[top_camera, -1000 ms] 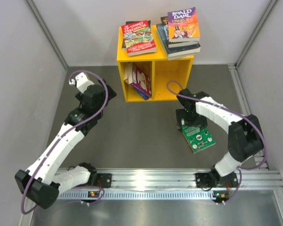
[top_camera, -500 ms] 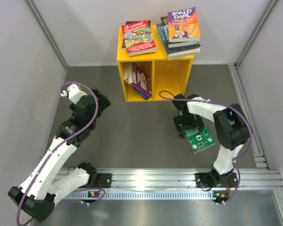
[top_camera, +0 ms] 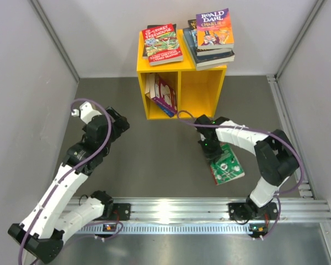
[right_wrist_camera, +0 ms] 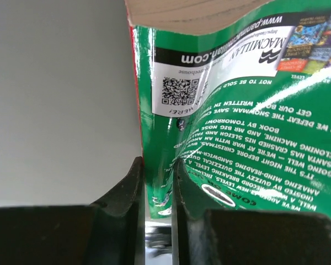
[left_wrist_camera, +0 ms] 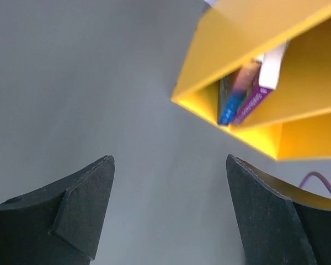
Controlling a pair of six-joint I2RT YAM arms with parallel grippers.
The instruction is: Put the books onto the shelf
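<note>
In the top view, the green book point(top_camera: 228, 164) lies on the table point(top_camera: 154, 160), near and right of the yellow shelf point(top_camera: 201, 91), with the right gripper point(top_camera: 208, 147) at its far-left edge. Other books point(top_camera: 212, 36) are stacked on the shelf top. The left gripper point(top_camera: 120, 117) is held well apart, at the left.

In the left wrist view, its jaws are spread wide on nothing.

In the right wrist view, the jaws are clamped on the green book point(right_wrist_camera: 237, 110), apparently beside its spine. The glossy paperback is bowed, so it is judged light, floppy and slippery, and best held near the spine.
</note>
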